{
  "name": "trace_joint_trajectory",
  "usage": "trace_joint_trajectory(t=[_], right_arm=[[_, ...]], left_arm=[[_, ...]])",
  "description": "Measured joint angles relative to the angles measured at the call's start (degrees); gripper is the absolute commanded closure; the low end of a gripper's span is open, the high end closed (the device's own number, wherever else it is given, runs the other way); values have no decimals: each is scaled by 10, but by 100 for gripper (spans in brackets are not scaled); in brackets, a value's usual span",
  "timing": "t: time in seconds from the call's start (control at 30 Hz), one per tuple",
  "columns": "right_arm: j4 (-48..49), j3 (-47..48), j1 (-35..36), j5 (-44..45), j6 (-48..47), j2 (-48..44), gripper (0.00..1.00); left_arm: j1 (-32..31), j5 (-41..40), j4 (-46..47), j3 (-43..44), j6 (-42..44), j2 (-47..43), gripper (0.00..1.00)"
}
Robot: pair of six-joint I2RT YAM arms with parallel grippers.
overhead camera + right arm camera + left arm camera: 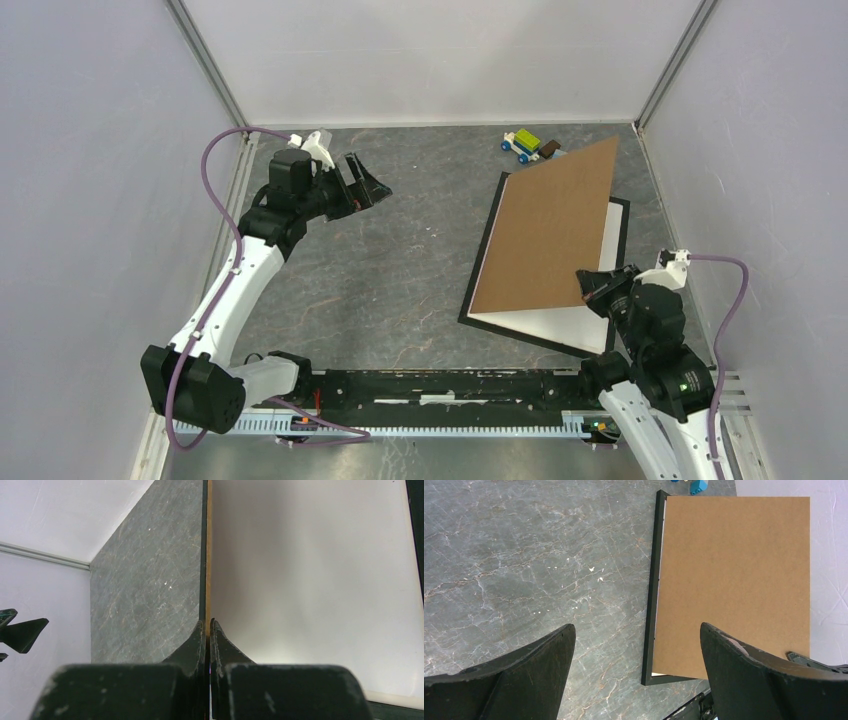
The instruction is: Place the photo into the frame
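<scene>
The right gripper [592, 283] pinches the brown board [548, 225], tilted over the white photo [555, 326] in the frame [651, 605] at 3 o'clock; next, I think, lay it flat, while the left gripper [368, 183] at 10 o'clock gapes empty.

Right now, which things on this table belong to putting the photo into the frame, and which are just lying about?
Job: thin black rectangular frame; white sheet lying in it, presumably the photo's back; brown cardboard backing board, pinched by the right gripper.
Lying about: small toy of coloured blocks.
</scene>
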Motion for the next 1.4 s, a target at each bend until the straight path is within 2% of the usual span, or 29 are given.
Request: trace_joint_trajectory(t=[0.77,1.2,1.23,1.33,1.4], right_arm=[[-23,-2,0,-8,13,-24,100],[6,-47,-1,-12,24,-46,100],[6,-47,-1,-12,23,-46,99],[6,-47,-1,-9,15,-43,81],[4,-47,-1,-5,1,-36,74]], left_arm=[[-3,2,0,0,0,0,1],[-4,2,0,0,0,0,1],[-4,2,0,0,0,0,1],[-4,2,0,0,0,0,1],[-4,3,0,0,0,0,1]])
